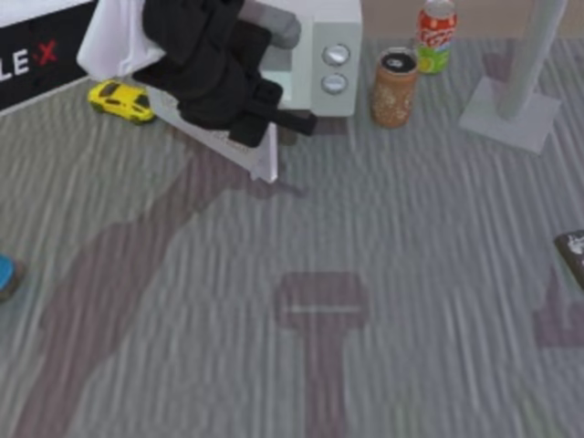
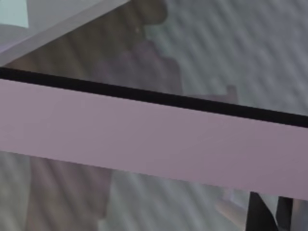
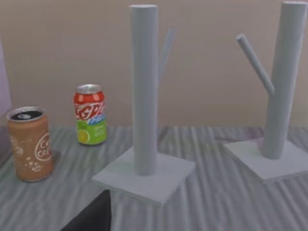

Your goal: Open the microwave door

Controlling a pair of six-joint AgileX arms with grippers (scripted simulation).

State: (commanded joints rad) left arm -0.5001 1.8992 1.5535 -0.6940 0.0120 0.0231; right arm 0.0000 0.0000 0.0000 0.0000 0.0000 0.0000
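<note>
Two cans (image 1: 394, 87) stand just right of the microwave (image 1: 330, 46) at the table's far edge. Its door (image 1: 239, 143) hangs swung out over the table, with the left gripper (image 1: 255, 128) at it; I cannot tell its finger spread. Right arm is out of sight.

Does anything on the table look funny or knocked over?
Nothing is spilled or tipped. The microwave door juts out, swung open, with the left arm's claw at it. Both cans and the yellow toy car stand upright.
</note>
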